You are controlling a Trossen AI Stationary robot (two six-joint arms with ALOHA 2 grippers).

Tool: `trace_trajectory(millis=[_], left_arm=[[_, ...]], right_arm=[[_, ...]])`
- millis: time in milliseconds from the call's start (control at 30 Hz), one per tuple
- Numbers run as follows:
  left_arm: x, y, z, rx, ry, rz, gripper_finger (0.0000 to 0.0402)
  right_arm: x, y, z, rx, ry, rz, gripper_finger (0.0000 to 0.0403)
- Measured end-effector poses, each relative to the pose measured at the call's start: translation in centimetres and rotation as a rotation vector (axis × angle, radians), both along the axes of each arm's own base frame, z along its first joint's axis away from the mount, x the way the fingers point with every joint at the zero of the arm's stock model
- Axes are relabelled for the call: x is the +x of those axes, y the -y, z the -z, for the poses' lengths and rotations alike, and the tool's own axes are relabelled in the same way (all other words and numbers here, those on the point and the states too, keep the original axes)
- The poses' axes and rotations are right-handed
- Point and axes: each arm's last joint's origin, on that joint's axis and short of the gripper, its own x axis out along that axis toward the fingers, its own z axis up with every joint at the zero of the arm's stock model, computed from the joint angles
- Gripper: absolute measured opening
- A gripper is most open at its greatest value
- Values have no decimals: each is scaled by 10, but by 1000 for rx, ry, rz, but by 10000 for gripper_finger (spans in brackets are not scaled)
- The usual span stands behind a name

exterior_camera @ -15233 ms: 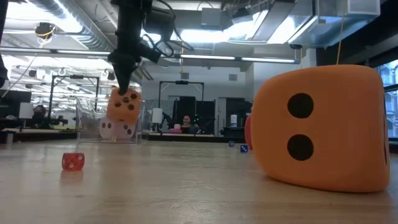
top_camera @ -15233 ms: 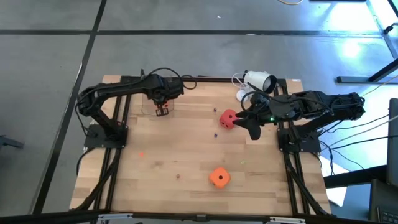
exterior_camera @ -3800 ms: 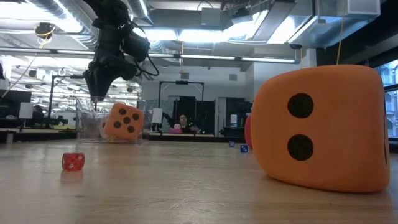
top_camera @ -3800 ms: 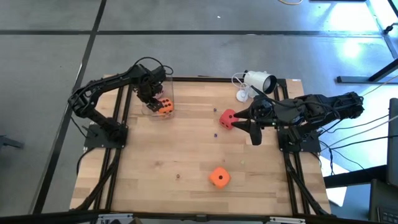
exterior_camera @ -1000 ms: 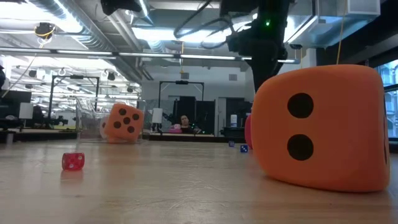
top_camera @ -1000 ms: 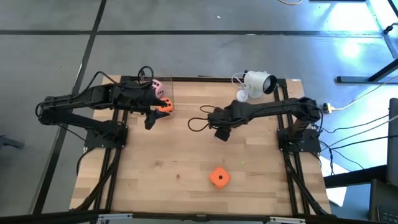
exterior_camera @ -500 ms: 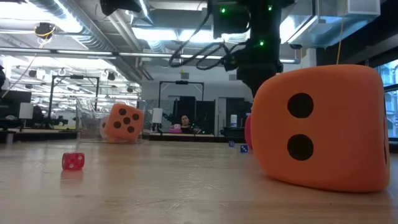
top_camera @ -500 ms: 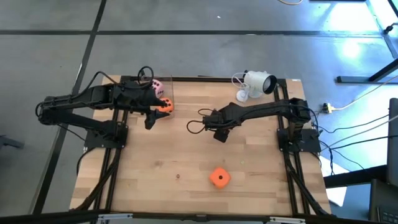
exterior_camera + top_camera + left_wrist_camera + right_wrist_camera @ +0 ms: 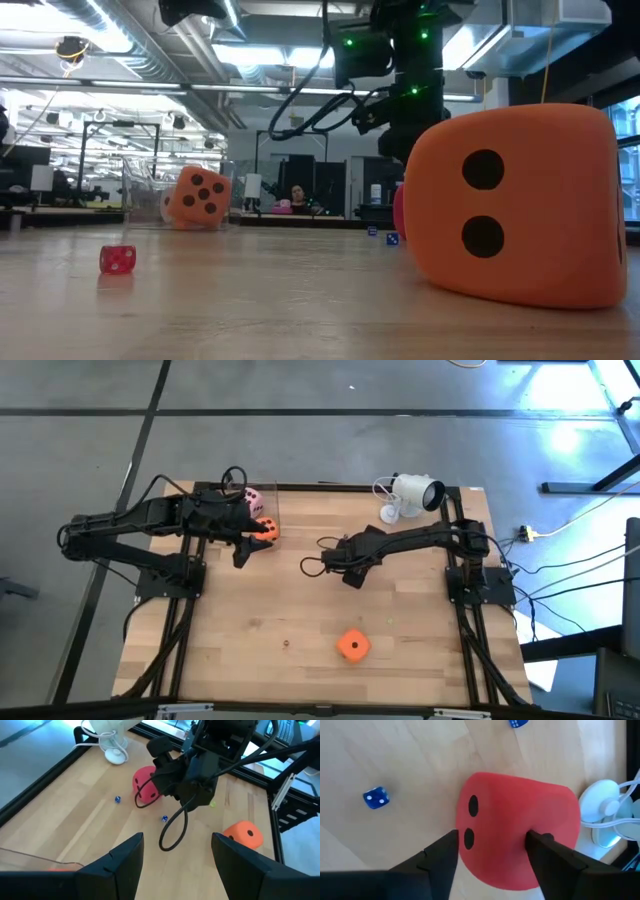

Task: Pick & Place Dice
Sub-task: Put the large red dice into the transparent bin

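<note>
Wooden table (image 9: 300, 630) seen from above. Right gripper (image 9: 492, 851) at table centre, fingers apart just above the red die (image 9: 520, 840). Left gripper (image 9: 175, 851), fingers apart, beside the clear bin holding orange die (image 9: 264, 530) and pink die (image 9: 254, 499). Another orange die (image 9: 352, 645) near the front edge.

The high camera looked straight down on the whole wooden table (image 9: 300, 630) and both arms from well above. The low camera sat at tabletop height, just beside an orange die (image 9: 515, 205), facing level across the boards into the room behind. The left wrist camera looked forward between its own fingers (image 9: 125, 865) across the table at the right arm (image 9: 200, 765), sharing the red die (image 9: 146, 784) with the right wrist camera, which looked down on that die (image 9: 520, 830) from very close, between its own fingers (image 9: 440, 855).
</note>
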Motion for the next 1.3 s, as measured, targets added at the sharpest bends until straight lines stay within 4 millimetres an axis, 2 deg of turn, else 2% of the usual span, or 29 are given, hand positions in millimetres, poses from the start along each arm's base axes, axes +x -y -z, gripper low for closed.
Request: trace_trajectory(millis=[100, 267, 300, 500, 767, 1033, 1300], left_arm=[[0, 0, 0, -4, 1, -3, 225], [0, 0, 0, -8, 1, -5, 225], [0, 0, 0, -7, 1, -4, 225], [0, 0, 0, -8, 2, -5, 225], [0, 0, 0, -8, 2, -5, 225], [0, 0, 0, -7, 2, -5, 225], [0, 0, 0, -8, 2, -6, 225]], right_arm=[[0, 1, 0, -17, -4, 0, 168], [0, 1, 1, -16, -9, -13, 35], [0, 1, 1, -14, -12, -24, 22], [0, 4, 0, 4, 1, 4, 10], [1, 0, 0, 26, -7, -50, 10], [20, -3, -14, 70, 94, -109, 0], [20, -2, -16, 123, 101, -80, 3]])
